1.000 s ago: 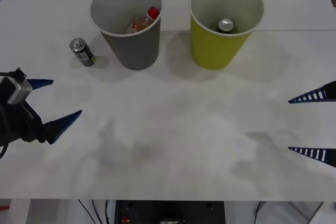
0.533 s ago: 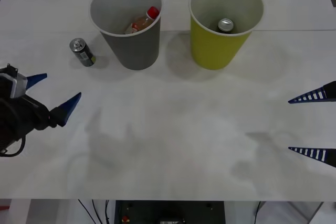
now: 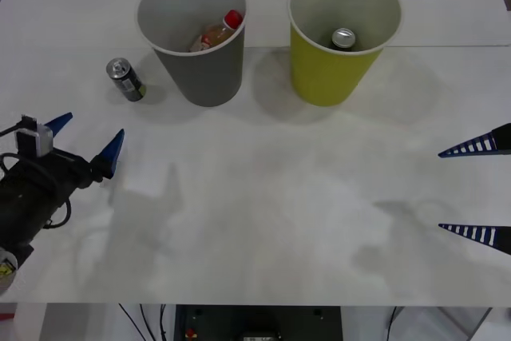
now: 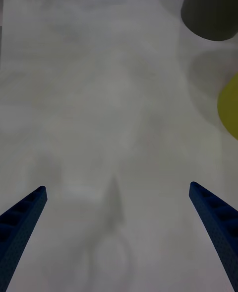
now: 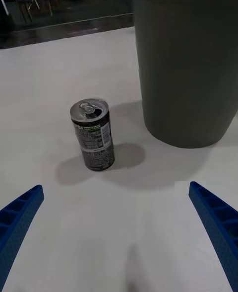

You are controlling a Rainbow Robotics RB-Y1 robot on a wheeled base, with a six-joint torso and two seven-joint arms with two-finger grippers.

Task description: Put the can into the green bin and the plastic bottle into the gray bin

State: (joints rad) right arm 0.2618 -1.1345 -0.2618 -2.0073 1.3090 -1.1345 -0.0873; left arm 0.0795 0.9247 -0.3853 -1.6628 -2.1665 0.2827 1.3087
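While my left gripper (image 3: 85, 140) hangs low over the near-left part of the white table (image 3: 263, 197), its blue fingers spread apart and holding nothing, it points toward the can (image 3: 126, 79); that can stands upright on the table, just beside the gray bin (image 3: 200, 69) on its left, apart from the bin wall; from the left wrist I see the same can (image 5: 93, 134) with its silver top, between my two open fingertips and well ahead of them, the gray bin's wall (image 5: 186, 68) rising next to it; the plastic bottle (image 3: 217, 32) lies tilted inside the gray bin, red cap uppermost; the green bin (image 3: 331, 69) stands to the right of the gray one, with an all-dark silver-topped can (image 3: 343, 39) inside it; my right gripper (image 3: 479, 190) waits at the table's right edge, jaws released and empty.
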